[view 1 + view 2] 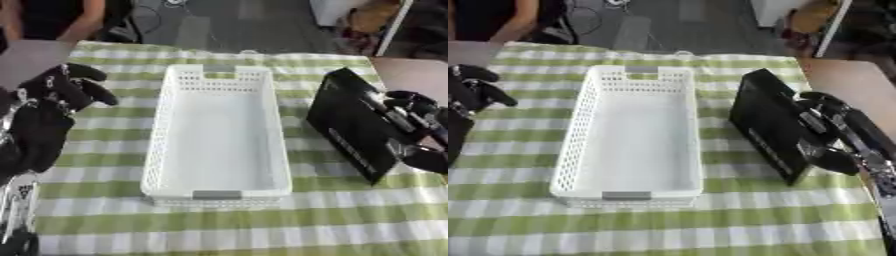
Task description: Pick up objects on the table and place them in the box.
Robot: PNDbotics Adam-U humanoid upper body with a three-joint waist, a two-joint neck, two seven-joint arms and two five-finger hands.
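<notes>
Right hand curling around a tilted black box just beside the white basket rim, left hand hanging relaxed and open over the checked worktop.

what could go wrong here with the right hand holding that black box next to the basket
1. The black box is held tilted at one side only by the right hand, so it might pivot or slip before it is over the white basket.
2. Its lower corner sits close to the checked tablecloth and could drag it.
3. Swinging it left, the box could hit the basket's near wall and shove the basket towards the left hand.
</notes>
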